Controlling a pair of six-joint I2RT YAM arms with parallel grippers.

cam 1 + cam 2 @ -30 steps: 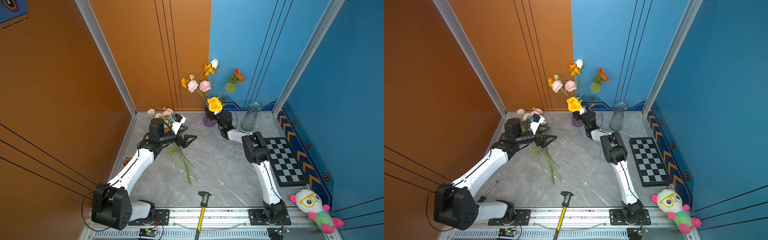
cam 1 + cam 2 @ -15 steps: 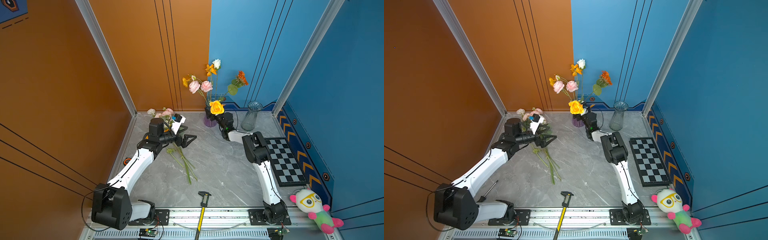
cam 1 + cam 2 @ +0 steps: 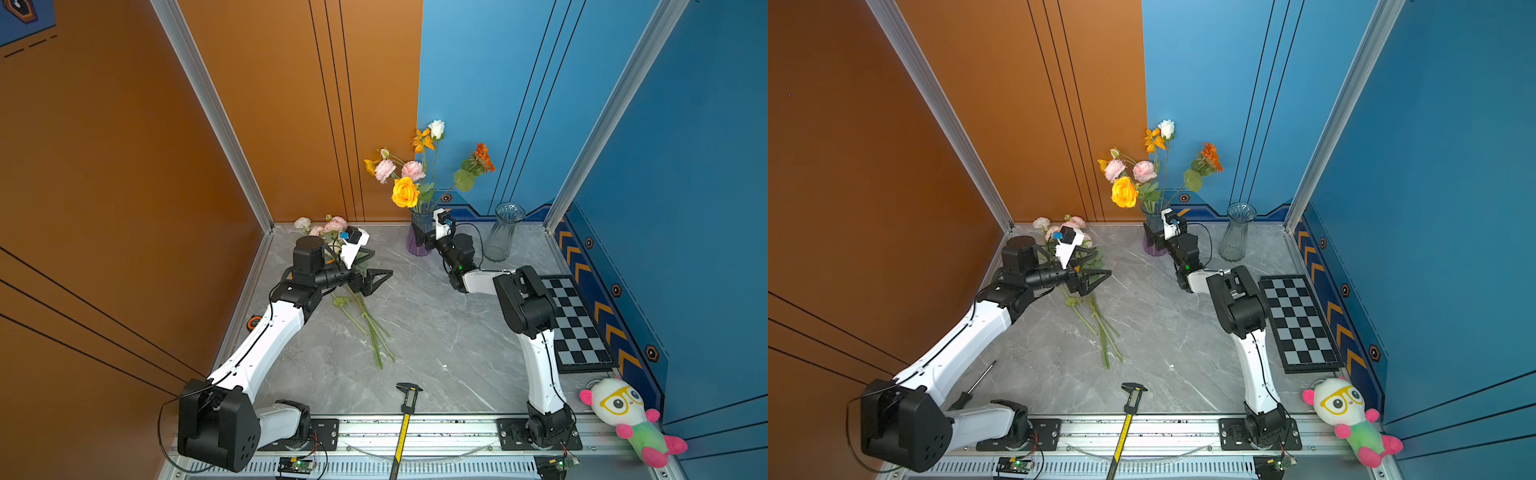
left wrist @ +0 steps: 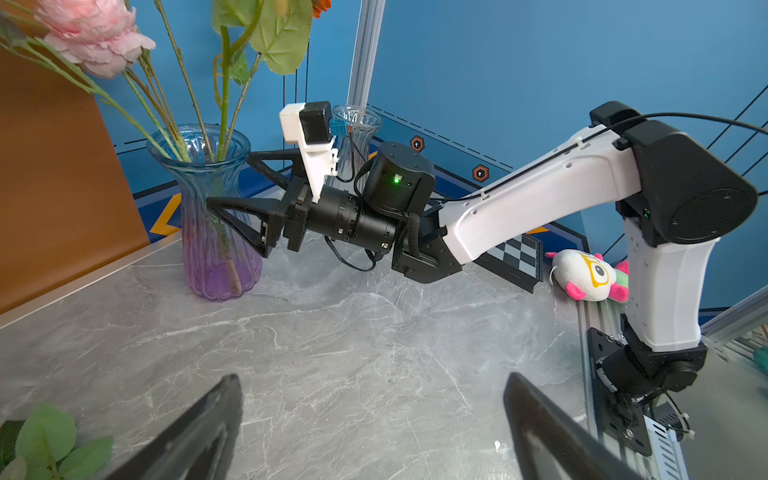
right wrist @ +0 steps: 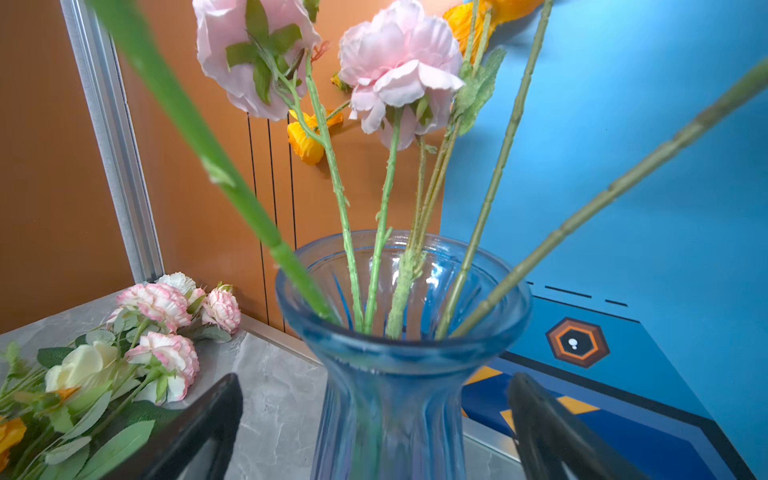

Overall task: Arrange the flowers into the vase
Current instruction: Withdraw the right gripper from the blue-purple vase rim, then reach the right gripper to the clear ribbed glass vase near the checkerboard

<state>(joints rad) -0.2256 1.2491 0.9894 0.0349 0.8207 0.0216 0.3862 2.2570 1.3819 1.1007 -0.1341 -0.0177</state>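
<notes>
Vase: a blue-to-purple glass vase (image 3: pixel 413 248) stands upright at the back of the grey marbled worktop (image 3: pixel 436 332), where the orange wall meets the blue one.
Standing flowers: a bunch of standing flowers (image 3: pixel 405 192) rises out of the vase, with pink, yellow, orange and white blooms fanning out above the rim and the green stems crossing inside the neck.
Loose flowers: a bundle of loose flowers (image 3: pixel 370 320) lies flat on the worktop, pink and cream blooms toward the rear left corner, stems pointing to the front.
Right gripper: the right gripper (image 4: pixel 229 179) sits level with the vase's neck, jaws spread wide with one finger on either side of the glass. It holds nothing, and the wrist view shows a gap on both sides.
Left gripper: the left gripper (image 3: pixel 380 266) hovers over the leafy part of the loose flowers, jaws wide apart and empty, pointing toward the vase.
Nearby: a clear glass vase (image 3: pixel 503 232) stands just beside the right arm. A chessboard (image 3: pixel 575 320) lies along the right wall and a plush toy (image 3: pixel 623 411) sits at the front right. A caliper (image 3: pixel 409 399) rests at the front edge.
</notes>
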